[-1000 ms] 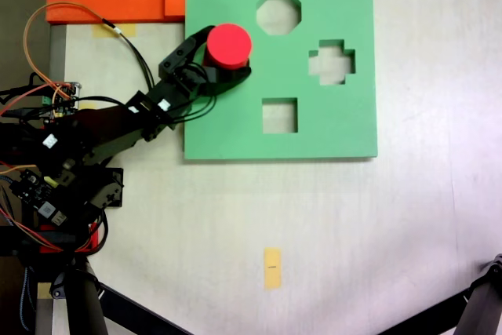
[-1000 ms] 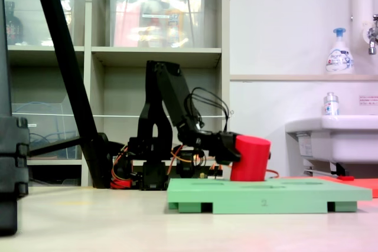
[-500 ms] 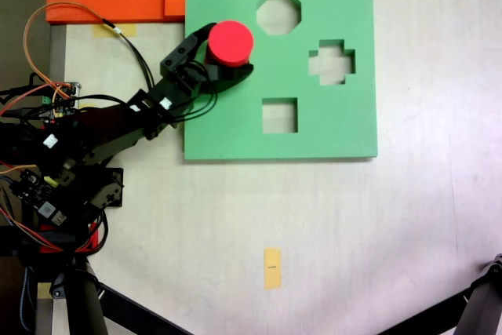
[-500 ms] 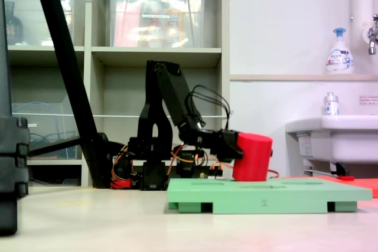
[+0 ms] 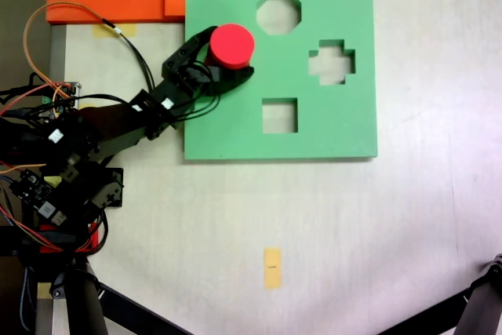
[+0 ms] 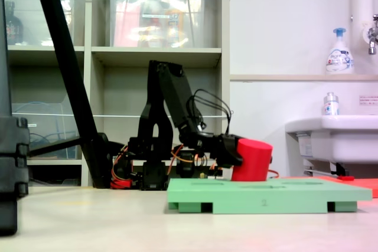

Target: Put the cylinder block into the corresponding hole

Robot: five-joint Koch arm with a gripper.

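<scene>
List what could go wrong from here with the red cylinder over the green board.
1. In the side fixed view the red cylinder block leans, its foot at the green foam board. It may jam on the round hole's edge instead of dropping in.
2. The jaws of the gripper are clamped on the block; pushing down could shift the light board.
3. The octagonal cut-out lies close; drift could misplace it.

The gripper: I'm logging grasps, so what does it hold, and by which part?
The gripper is shut on the red-pink foam cylinder block, its jaws clasping the curved side wall, over the green square foam board.
</scene>
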